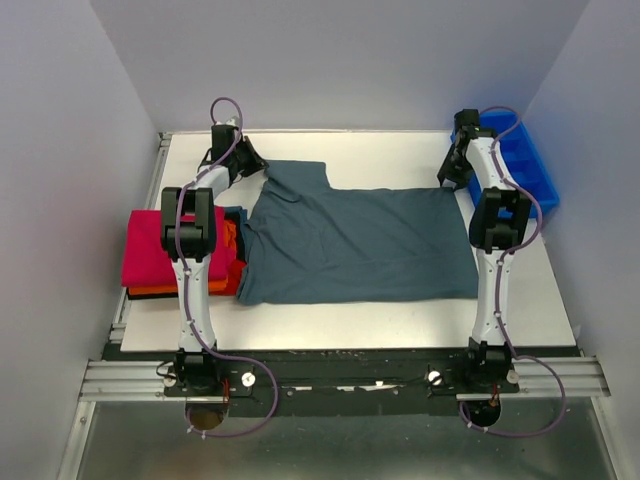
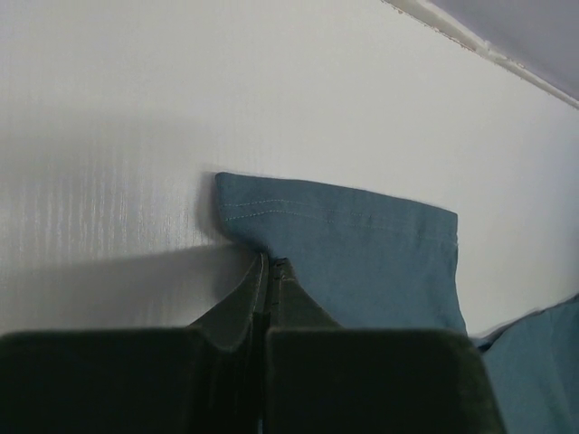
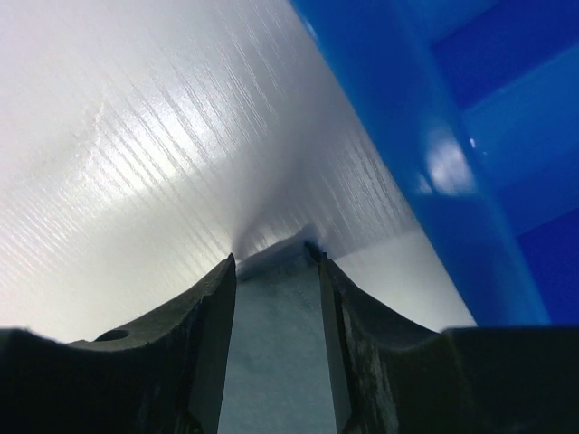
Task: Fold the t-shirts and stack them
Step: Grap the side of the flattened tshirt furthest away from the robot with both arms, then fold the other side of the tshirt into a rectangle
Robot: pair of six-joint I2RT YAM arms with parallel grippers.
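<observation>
The slate grey-blue t-shirt (image 1: 350, 245) lies spread flat mid-table. My left gripper (image 1: 250, 160) is at its far-left sleeve; in the left wrist view the left gripper (image 2: 271, 264) is shut on the sleeve's hem (image 2: 344, 235). My right gripper (image 1: 452, 175) is at the shirt's far-right corner; in the right wrist view the right gripper (image 3: 274, 255) is low on the table with its jaws apart and the cloth (image 3: 271, 353) between them. The crimson-pink shirt (image 1: 150, 245) lies folded on the orange shirt (image 1: 165, 290) at the table's left edge.
A rigid bright blue tray (image 1: 525, 165) stands at the far right, close beside my right gripper, and fills the right side of the right wrist view (image 3: 470, 136). The white table (image 1: 380, 150) has walls on three sides.
</observation>
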